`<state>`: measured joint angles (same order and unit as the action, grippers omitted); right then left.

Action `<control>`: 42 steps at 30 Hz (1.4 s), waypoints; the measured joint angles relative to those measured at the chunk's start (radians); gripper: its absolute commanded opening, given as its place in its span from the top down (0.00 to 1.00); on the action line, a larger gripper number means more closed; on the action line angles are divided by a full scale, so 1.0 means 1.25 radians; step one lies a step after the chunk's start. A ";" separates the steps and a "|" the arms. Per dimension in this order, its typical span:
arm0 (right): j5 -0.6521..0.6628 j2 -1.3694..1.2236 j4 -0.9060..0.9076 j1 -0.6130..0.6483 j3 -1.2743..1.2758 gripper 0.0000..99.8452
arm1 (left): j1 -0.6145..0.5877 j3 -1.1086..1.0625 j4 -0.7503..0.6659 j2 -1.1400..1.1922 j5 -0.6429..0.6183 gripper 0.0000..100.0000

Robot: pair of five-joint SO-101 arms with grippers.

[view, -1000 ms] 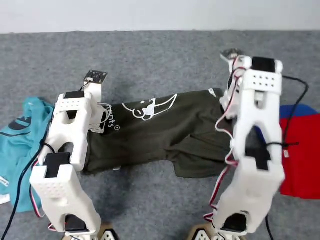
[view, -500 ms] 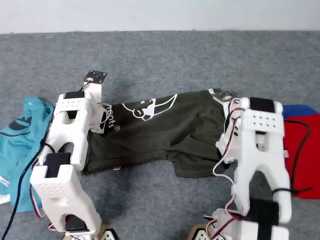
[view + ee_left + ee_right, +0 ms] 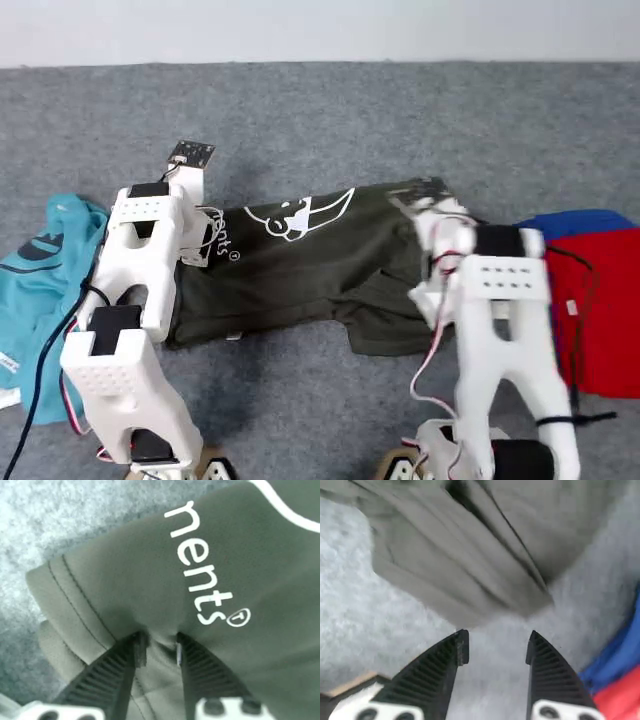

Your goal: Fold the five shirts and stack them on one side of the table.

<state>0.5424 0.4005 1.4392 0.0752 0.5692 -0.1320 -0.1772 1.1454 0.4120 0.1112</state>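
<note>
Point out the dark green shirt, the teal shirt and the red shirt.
dark green shirt (image 3: 330, 270), high view, plain cloth below its white print.
teal shirt (image 3: 30, 295), high view, below its dark print.
red shirt (image 3: 610, 310), high view, its bare middle.

Green shirt (image 3: 320, 260): left end hidden under the left arm (image 3: 140, 270), right end behind the right arm (image 3: 500, 320); folds smeared in the right wrist view; white print cut off at the left wrist view's edge.
Right arm: blurred in the high view (outline soft, wires doubled), base cut off.
Teal shirt (image 3: 40, 270): cut off at the edge, partly behind the left arm.
Red shirt (image 3: 605, 310): cut off at the edge.
Blue shirt (image 3: 570, 222): mostly covered by the red shirt.
Left gripper (image 3: 157, 647): tips sunk in a pinched fold.
</note>
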 measured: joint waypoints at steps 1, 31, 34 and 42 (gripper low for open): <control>0.002 0.000 -0.028 0.028 0.012 0.81 | 0.000 0.000 0.000 0.000 0.000 0.90; 0.476 -0.161 -0.117 -0.174 -0.033 0.81 | 0.000 0.000 0.000 0.000 0.000 0.90; 0.489 -0.263 -0.101 -0.173 -0.113 0.81 | 0.000 0.000 0.000 0.000 0.000 0.90; 0.551 -0.304 0.095 -0.174 -0.325 0.82 | -0.001 0.058 0.131 -0.033 -0.002 0.90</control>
<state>1.2313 0.0199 1.5574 -0.1427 0.1626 -0.1335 -0.1051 1.3096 0.3705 0.1082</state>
